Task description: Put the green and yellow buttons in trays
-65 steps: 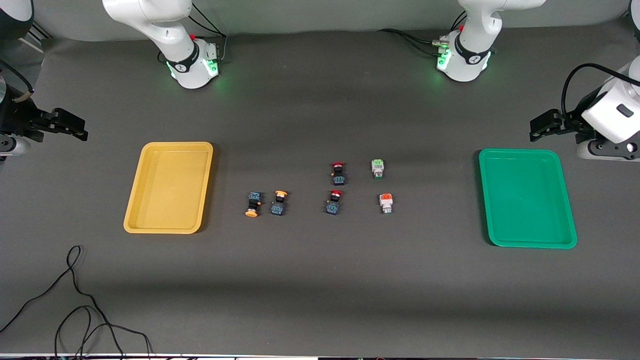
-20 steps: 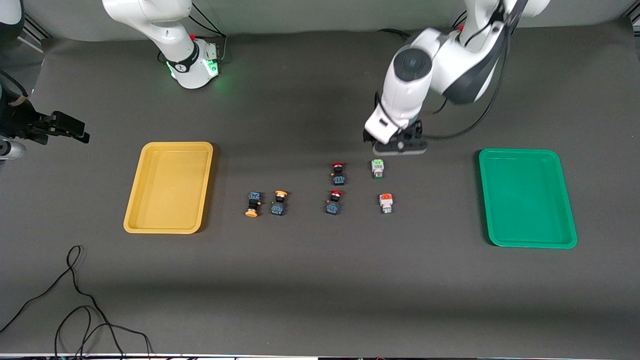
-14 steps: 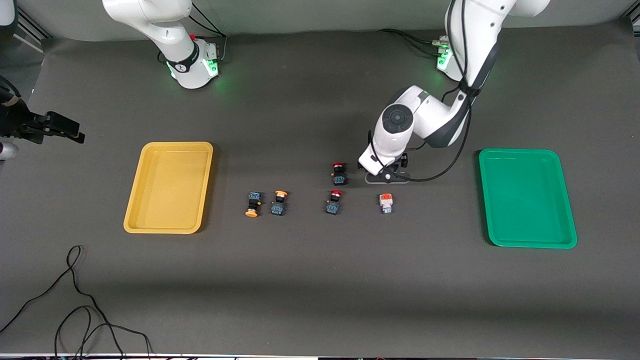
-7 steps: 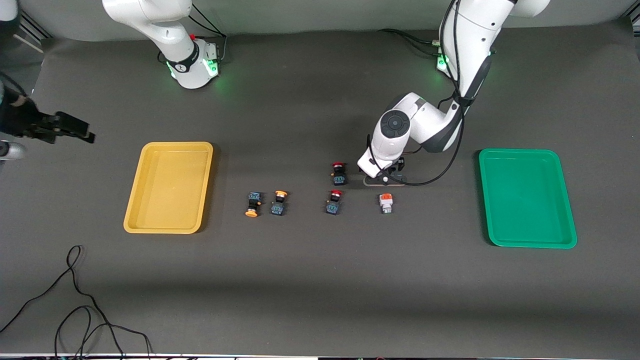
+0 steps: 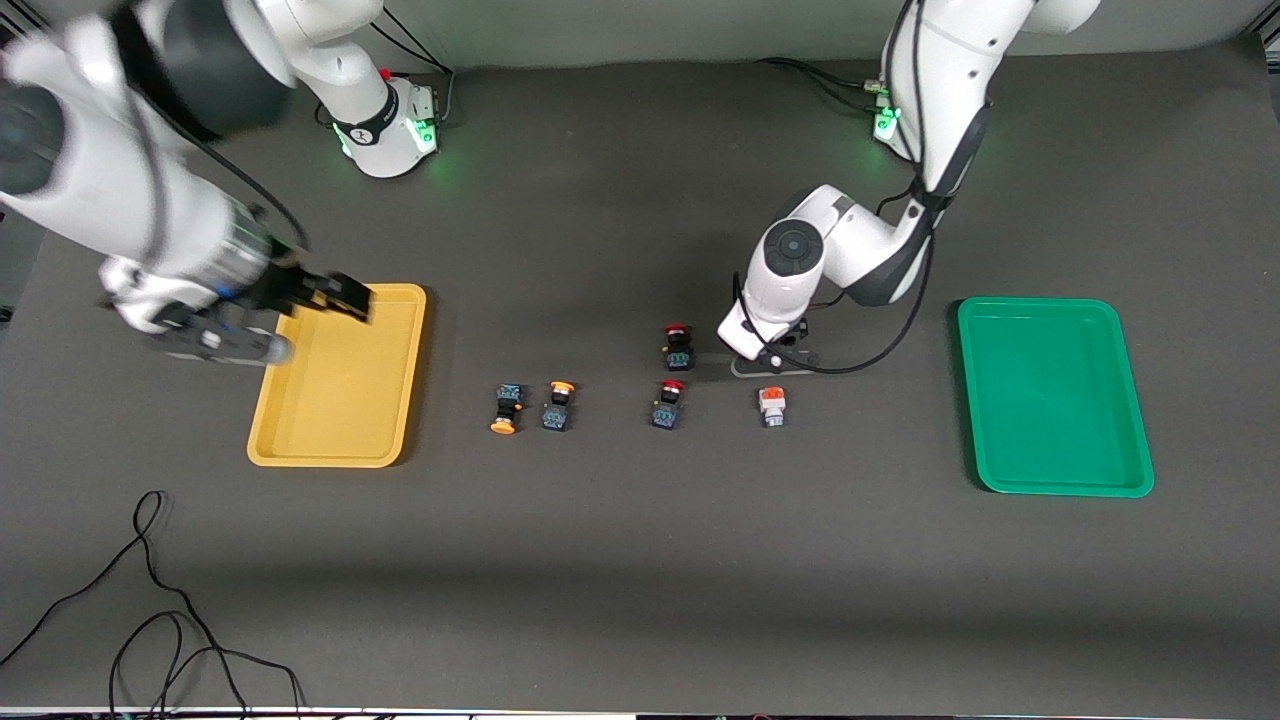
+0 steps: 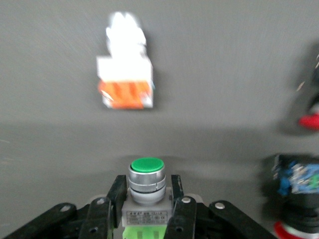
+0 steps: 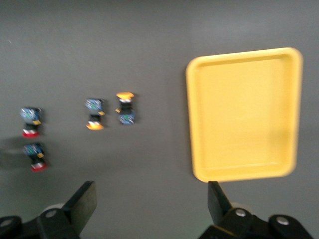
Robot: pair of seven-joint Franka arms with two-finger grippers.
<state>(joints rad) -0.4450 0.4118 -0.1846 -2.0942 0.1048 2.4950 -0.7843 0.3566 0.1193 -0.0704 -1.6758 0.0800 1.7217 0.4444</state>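
Observation:
My left gripper (image 5: pixel 768 360) is low on the table, shut on the white button with the green cap (image 6: pixel 147 172); the hand hides that button in the front view. The white button with the orange top (image 5: pixel 771 405) lies just nearer the front camera and shows in the left wrist view (image 6: pixel 125 82). Two orange-yellow capped buttons (image 5: pixel 504 408) (image 5: pixel 558 405) lie between the yellow tray (image 5: pixel 340 440) and the red ones. My right gripper (image 5: pixel 340 295), open and empty (image 7: pixel 152 194), hangs over the yellow tray's corner (image 7: pixel 244 114). The green tray (image 5: pixel 1055 400) holds nothing.
Two red-capped black-and-blue switches (image 5: pixel 677 345) (image 5: pixel 667 403) lie beside my left gripper, toward the right arm's end. A loose black cable (image 5: pixel 150 600) lies near the front edge at the right arm's end.
My right arm has swung in from the table's end to over the yellow tray. My left gripper came down onto the green-capped button and is already moving off with it.

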